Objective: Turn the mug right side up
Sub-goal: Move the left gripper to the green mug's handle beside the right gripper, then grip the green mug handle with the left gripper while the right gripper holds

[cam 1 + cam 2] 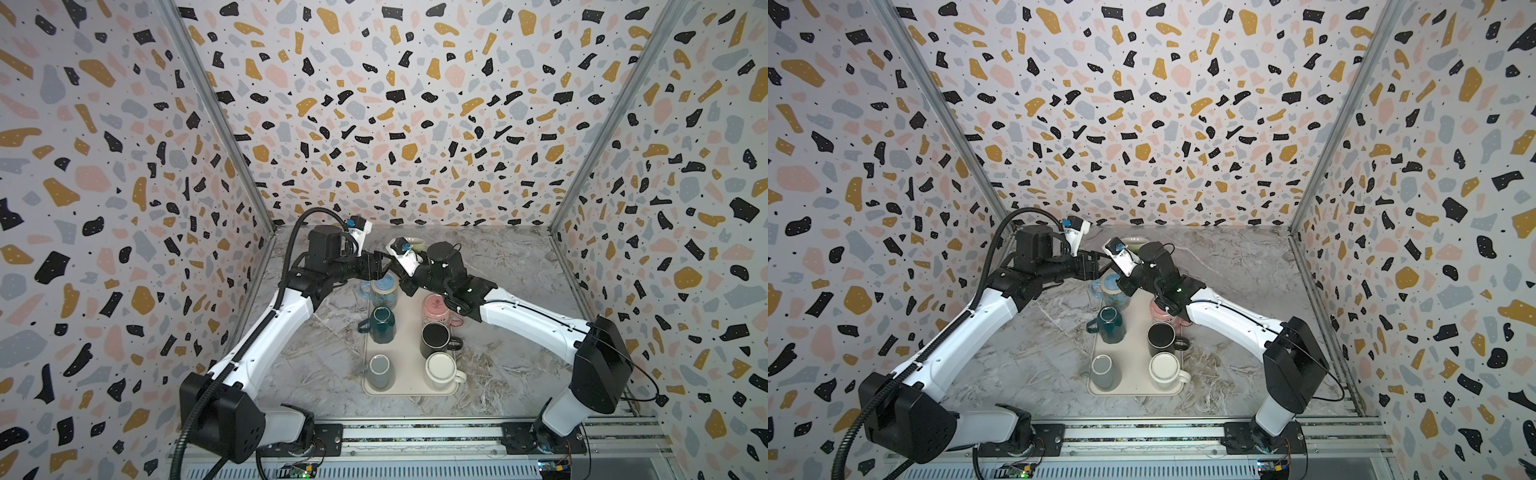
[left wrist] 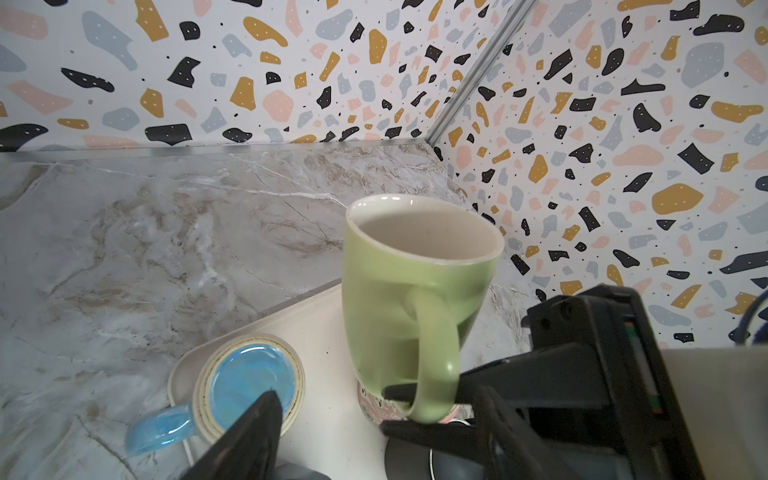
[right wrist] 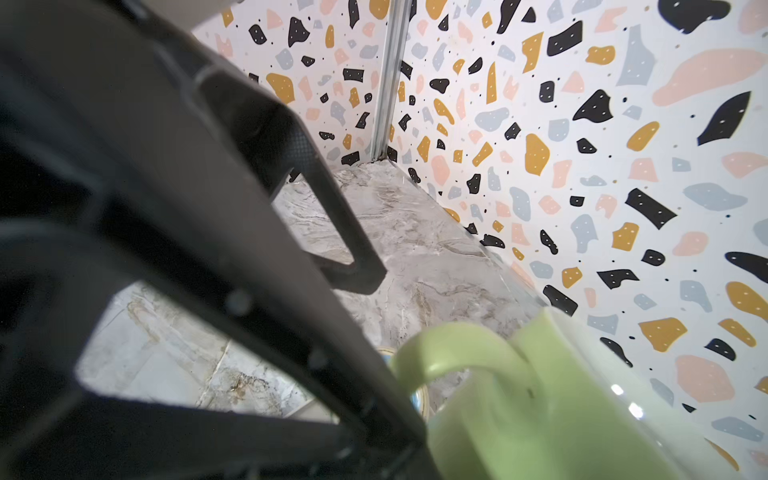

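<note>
Now mug, handle tight inside right end effector; left end effector agape, empty.

— Is any lettering picked up in the top views?
— None that can be read. A small dark mark is seen on the top face of the pink mug, but it is too tiny to be made out.
— And in the left wrist view?
— Dark squiggles are shown on a pink patterned surface just below the green mug. No word, brand or number is made out.
</note>
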Robot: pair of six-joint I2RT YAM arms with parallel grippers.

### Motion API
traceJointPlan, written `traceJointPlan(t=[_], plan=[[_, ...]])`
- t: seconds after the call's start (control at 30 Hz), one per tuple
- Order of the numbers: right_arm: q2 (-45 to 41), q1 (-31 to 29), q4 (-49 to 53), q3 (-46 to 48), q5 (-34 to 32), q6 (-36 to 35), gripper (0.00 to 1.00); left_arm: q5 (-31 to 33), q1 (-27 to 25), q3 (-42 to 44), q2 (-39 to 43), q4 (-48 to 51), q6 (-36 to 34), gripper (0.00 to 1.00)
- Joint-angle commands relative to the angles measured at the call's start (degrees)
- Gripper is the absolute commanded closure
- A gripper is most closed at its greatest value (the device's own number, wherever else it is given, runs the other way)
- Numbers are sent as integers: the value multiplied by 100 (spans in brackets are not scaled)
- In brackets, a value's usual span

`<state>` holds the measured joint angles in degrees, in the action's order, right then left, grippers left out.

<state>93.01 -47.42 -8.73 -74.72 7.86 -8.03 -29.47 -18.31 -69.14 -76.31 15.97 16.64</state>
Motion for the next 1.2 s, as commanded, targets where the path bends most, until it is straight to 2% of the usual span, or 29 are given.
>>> traceJointPlan(t=[0.0,0.47,0.63,0.7,0.83,1.17], plan=[[-425,-4,-580,-131,206,-31,100,-25,-21,29,47,-320,123,26],[-312,-100,-360,-239,332,-188,100,-90,-16,-91,-163,-411,258,27],[-233,-146,-297,-311,302,-249,100,-112,-22,-82,-209,-393,256,34],[-231,-154,-300,-315,304,-261,100,-82,-23,-86,-217,-381,260,38],[-231,-162,-301,-339,271,-278,100,-61,-19,-121,-280,-263,228,53],[-193,-162,-286,-403,256,-357,100,-142,-24,-169,-391,-29,129,79]])
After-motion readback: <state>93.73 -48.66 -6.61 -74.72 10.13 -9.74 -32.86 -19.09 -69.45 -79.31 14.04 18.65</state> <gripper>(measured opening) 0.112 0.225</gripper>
